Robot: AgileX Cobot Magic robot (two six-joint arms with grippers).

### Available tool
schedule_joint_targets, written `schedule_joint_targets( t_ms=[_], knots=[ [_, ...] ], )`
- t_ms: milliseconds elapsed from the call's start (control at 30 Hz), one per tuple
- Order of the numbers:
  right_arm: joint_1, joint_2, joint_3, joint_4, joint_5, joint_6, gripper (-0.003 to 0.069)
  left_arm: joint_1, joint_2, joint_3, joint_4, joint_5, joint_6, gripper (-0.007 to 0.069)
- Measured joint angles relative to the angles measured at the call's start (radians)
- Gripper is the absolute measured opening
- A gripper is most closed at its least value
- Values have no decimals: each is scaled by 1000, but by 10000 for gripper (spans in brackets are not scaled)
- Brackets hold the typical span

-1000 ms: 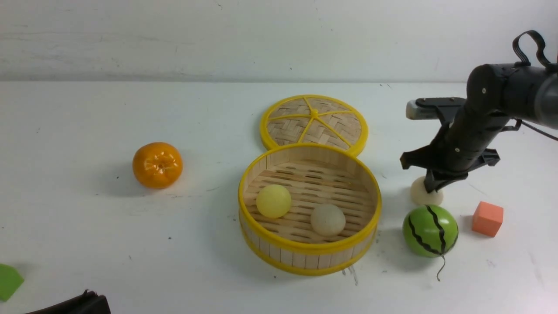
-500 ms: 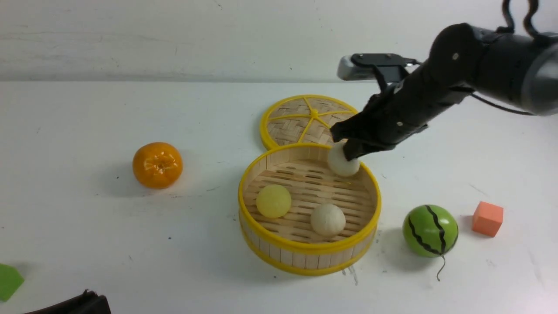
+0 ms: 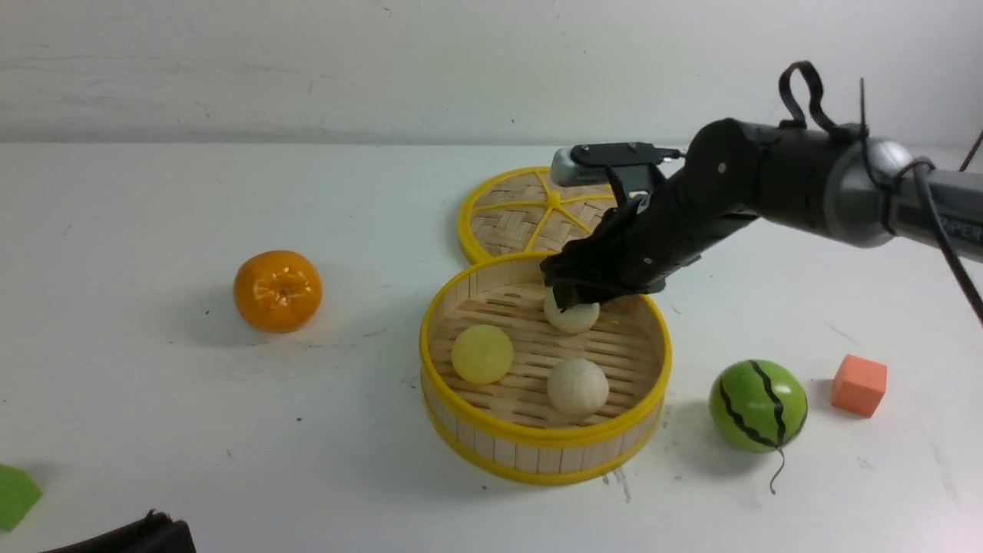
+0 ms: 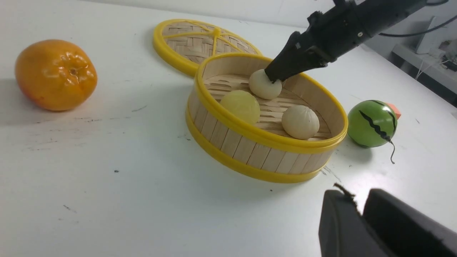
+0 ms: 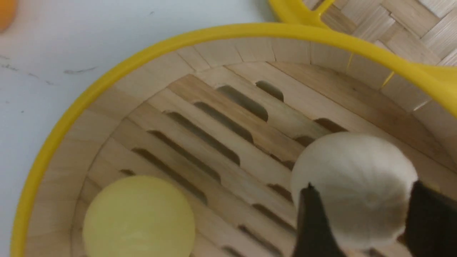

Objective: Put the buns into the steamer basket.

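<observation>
right gripper [image 3: 572, 301] | opening above cream bun [image 3: 572, 316] | bun released inside steamer basket [image 3: 537, 455], near its far wall | yellow bun [image 3: 481, 354] lies apart

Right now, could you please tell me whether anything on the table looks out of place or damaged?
Nothing stands out. The round bamboo-slat steamer basket sits upright, a pale yellow bun and one cream-beige bun rest on its floor, and the right arm's jaws are letting go of the other cream-beige bun inside it.

- A lab test bench — bare, scuffed white table [image 3: 138, 399] against a plain white wall [image 3: 307, 61].
- Toy props: watermelon [image 3: 758, 406], foam cube [image 3: 858, 385].
- Cluttered side desk [image 4: 414, 62] beyond the table.
</observation>
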Motion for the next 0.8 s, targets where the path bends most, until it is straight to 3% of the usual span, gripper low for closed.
schedule_joint_targets(
  t_ms=[100, 233, 367, 400, 533, 667, 800],
  knots=[
    [0, -157, -5, -31, 156, 9, 530, 0, 0, 0, 0, 0, 0, 104],
    [0, -356, 3, -122, 313, 82, 508, 0, 0, 0, 0, 0, 0, 108],
    [0, -596, 108, -220, 384, 179, 373, 0, 0, 0, 0, 0, 0, 110],
    [0, -725, 208, -253, 396, 222, 282, 0, 0, 0, 0, 0, 0, 110],
    [0, -971, 419, -269, 363, 300, 89, 0, 0, 0, 0, 0, 0, 111],
    [0, -1193, 613, -272, 279, 358, -10, 0, 0, 0, 0, 0, 0, 114],
    [0, -1338, 731, -286, 254, 402, -18, 0, 0, 0, 0, 0, 0, 119]
  ],
)
